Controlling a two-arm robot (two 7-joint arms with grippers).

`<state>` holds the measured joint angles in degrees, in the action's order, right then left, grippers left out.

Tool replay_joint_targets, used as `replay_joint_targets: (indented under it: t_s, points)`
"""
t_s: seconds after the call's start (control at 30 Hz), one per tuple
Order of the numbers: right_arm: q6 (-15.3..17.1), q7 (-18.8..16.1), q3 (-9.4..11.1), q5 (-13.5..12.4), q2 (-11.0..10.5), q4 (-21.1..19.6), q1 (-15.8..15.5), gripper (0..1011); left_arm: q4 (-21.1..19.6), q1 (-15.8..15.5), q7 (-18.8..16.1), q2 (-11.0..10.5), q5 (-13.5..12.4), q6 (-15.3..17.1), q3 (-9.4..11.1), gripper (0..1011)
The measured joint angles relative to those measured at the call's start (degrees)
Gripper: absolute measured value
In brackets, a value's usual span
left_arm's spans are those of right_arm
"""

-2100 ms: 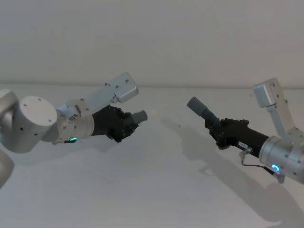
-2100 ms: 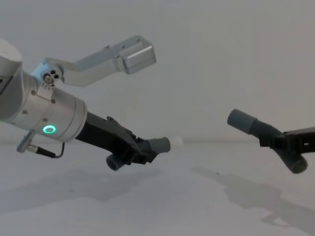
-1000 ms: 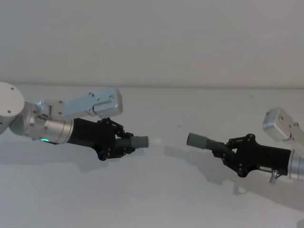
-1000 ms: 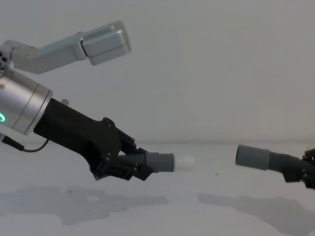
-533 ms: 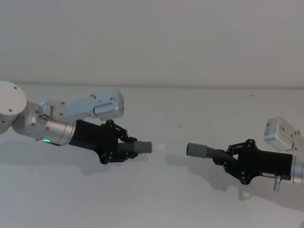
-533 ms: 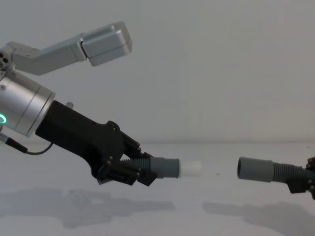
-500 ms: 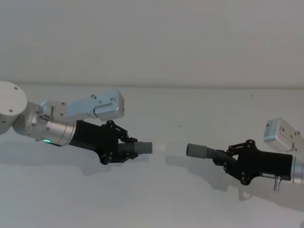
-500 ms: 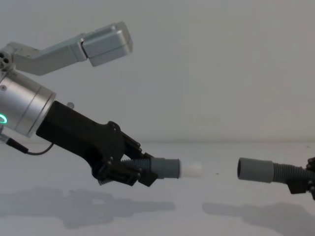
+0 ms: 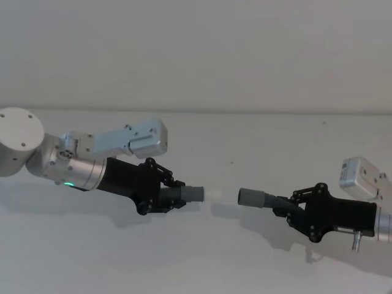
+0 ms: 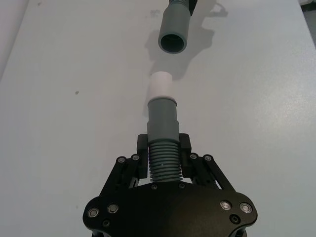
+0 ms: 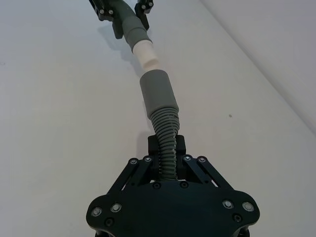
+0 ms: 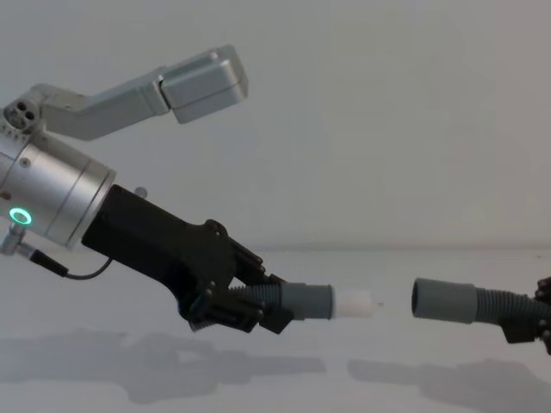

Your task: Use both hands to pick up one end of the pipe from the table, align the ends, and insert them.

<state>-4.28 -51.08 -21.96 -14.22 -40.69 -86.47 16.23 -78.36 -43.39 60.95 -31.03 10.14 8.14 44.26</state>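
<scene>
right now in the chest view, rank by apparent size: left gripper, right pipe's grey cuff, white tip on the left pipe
1. left gripper, nearest the camera, so it looks largest.
2. right pipe's grey cuff.
3. white tip on the left pipe.

We see soft, even, rather dim light from above, with no glare on the matt table; diffuse grey shadows lie on it below the arms in the head and chest views; both wrist views are brighter and crisp, with a sharper shadow under the far hose piece; focus holds throughout; no blur.
</scene>
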Motion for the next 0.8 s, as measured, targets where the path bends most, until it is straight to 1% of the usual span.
replay_joint_targets:
  t_s: [0.4, 0.8]
  points:
    - [1.00, 1.35, -0.43, -0.46, -0.47, -1.28, -0.62, 153, 0.87, -0.54, -0.17, 0.71, 0.55, -0.24, 0.90, 343]
    - [1.53, 1.96, -1.18, -0.52, -0.66, -1.56, -0.48, 153, 1.63, -1.24, -0.15, 1.13, 0.90, -0.51, 1.64, 343]
